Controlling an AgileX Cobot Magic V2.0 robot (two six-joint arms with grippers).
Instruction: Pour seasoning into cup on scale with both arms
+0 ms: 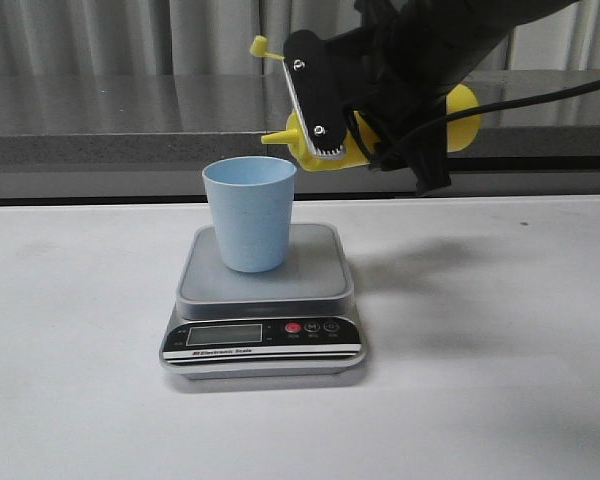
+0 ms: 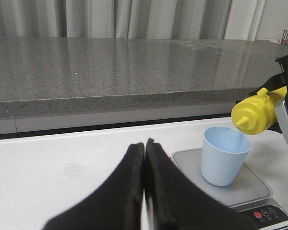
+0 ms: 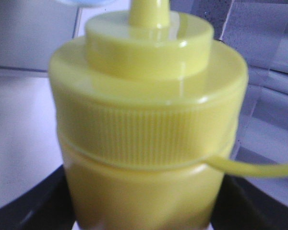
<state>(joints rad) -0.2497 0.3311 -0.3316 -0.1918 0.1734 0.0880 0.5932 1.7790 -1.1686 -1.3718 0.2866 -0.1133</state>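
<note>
Tipping: your right gripper clamps the ribbed-collar yellow seasoning bottle, cone nozzle over the tapered blue cup.
Left gripper fingers pressed together.

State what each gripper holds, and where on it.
The right gripper holds the yellow bottle around its body below the cap, tipped with its nozzle over the cup. The left gripper is shut on nothing.

Bare table left of scale, tilted seasoning bottle and right arm crowding above cup
</note>
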